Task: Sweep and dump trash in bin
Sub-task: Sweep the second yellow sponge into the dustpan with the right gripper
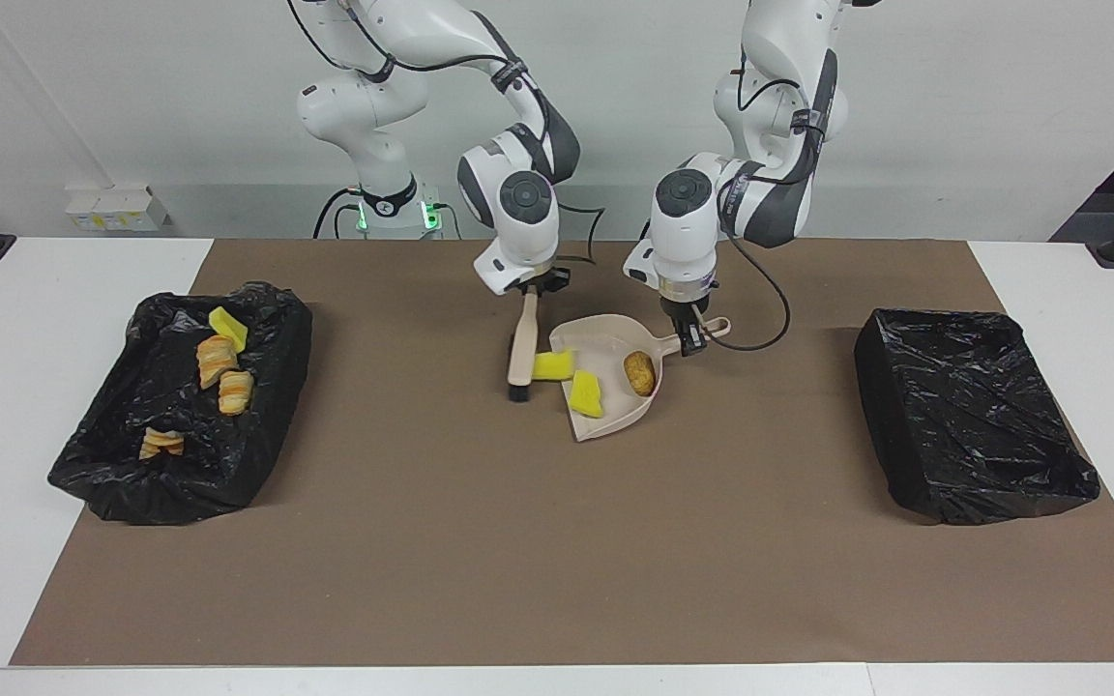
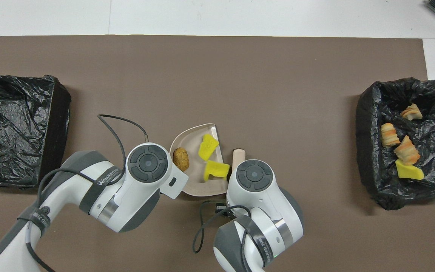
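Even, bright overhead light fills both views, sharp from edge to edge. Soft, short shadows pool on the brown mat [image 1: 518,541] beneath the arms and beside the bins. The crinkled black bin liners [image 2: 13,128] catch small white glints; no glare elsewhere.
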{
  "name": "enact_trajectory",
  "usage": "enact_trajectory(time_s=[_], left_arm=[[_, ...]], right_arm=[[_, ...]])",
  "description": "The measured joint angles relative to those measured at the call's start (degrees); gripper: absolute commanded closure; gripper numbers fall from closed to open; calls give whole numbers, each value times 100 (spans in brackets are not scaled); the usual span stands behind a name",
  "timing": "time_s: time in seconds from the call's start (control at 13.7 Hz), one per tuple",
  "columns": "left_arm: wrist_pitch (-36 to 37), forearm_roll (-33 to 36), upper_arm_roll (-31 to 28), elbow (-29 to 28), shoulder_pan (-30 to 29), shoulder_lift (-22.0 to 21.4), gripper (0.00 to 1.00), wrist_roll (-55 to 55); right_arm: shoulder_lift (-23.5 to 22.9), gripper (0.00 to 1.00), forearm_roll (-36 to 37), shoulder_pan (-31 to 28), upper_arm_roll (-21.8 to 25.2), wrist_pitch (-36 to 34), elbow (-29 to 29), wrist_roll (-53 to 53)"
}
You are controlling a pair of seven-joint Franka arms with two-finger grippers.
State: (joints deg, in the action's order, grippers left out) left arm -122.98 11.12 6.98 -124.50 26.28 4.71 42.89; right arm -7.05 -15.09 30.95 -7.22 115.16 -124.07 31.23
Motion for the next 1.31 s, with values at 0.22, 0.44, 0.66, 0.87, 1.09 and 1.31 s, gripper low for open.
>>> enact_trajectory(time_s=[0.22, 0.44, 0.66, 0.87, 1.09, 1.31], left_arm=[[2, 7, -1, -2, 0, 0, 100, 0], [2, 8, -1, -3, 0, 0, 100, 0], [2, 8, 0, -3, 0, -2, 100, 0], [2, 8, 0, -3, 0, -2, 100, 0], [2, 8, 0, -3, 0, -3, 100, 0], [2, 8, 0, -3, 0, -3, 100, 0]], right_arm=[[-27, 100, -695, -38, 31, -11, 58, -1473], [-28, 100, -863, -141, 49, -110, 61, -1832], [-29, 100, -670, -528, 63, -305, 73, -1863], [-6, 100, -246, -760, 92, -737, 168, -1927], [87, 100, 26, -658, 68, -879, 182, -1577], [161, 100, 125, -399, 29, -898, 144, -1207]])
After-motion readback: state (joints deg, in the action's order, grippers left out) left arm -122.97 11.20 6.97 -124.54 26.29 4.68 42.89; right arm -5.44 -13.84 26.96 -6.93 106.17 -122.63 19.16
